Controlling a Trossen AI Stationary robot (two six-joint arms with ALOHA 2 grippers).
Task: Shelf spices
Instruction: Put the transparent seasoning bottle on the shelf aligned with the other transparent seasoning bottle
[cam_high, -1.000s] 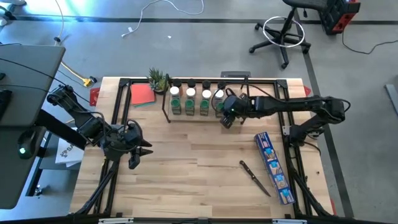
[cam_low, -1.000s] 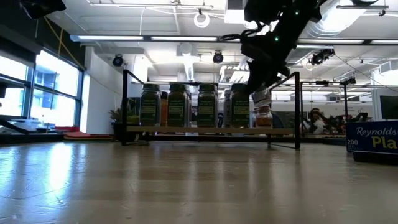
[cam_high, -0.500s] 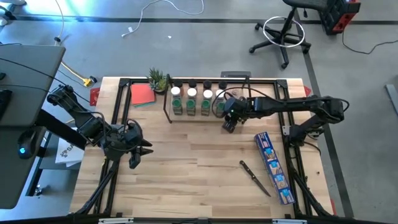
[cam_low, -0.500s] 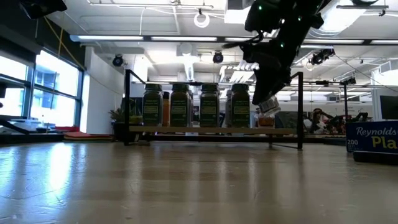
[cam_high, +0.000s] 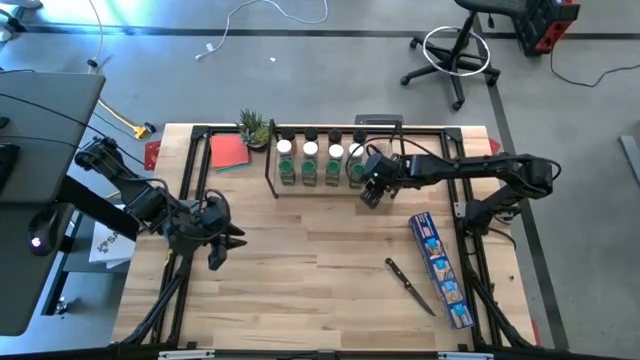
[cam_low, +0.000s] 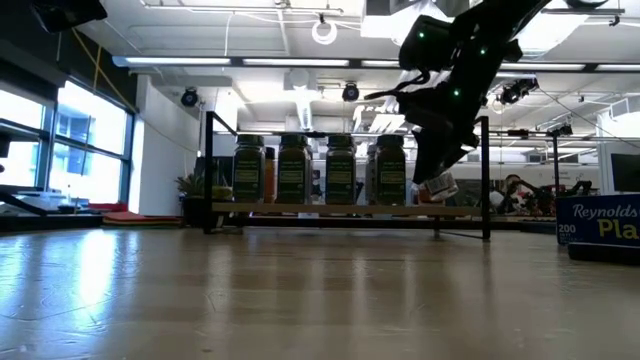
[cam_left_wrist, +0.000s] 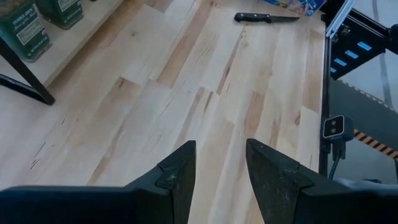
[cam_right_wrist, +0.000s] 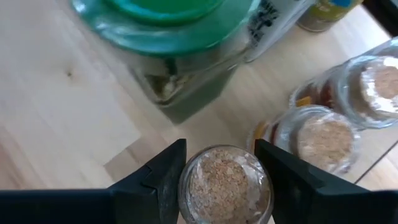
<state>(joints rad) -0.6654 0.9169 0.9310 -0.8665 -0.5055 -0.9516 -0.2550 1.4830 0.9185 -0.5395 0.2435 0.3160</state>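
A small clear-capped spice jar (cam_right_wrist: 225, 185) filled with tan granules sits between the two dark fingers (cam_right_wrist: 157, 180) of the right tool (cam_high: 372, 190), which is clamped on its sides. In the low view the jar (cam_low: 438, 185) hangs tilted above the bench (cam_high: 300, 270), just in front of the right end of the shelf (cam_low: 340, 209). The shelf is a low black-rod rack with a light wood board, standing at the far middle of the bench. A row of green-labelled jars (cam_low: 294, 170) already stands on it, and several clear-capped jars (cam_right_wrist: 317, 135) crowd the spot close to the held one.

The main risk, as I judge it, is the tilt and the tight space. If the jar is let go at this angle it may topple or roll off the board. If it is lowered without care it may knock the neighbouring jars or catch on the rack's end post.

The right arm reaches in from the right side of the bench, stretched long toward the shelf, its wrist angled down. The left arm waits over the left side of the bench, well apart from the shelf; the left tool (cam_left_wrist: 219, 177) has its fingers partly apart with nothing between them. A knife (cam_high: 410, 285) and a long blue box (cam_high: 440, 268) lie at the right.
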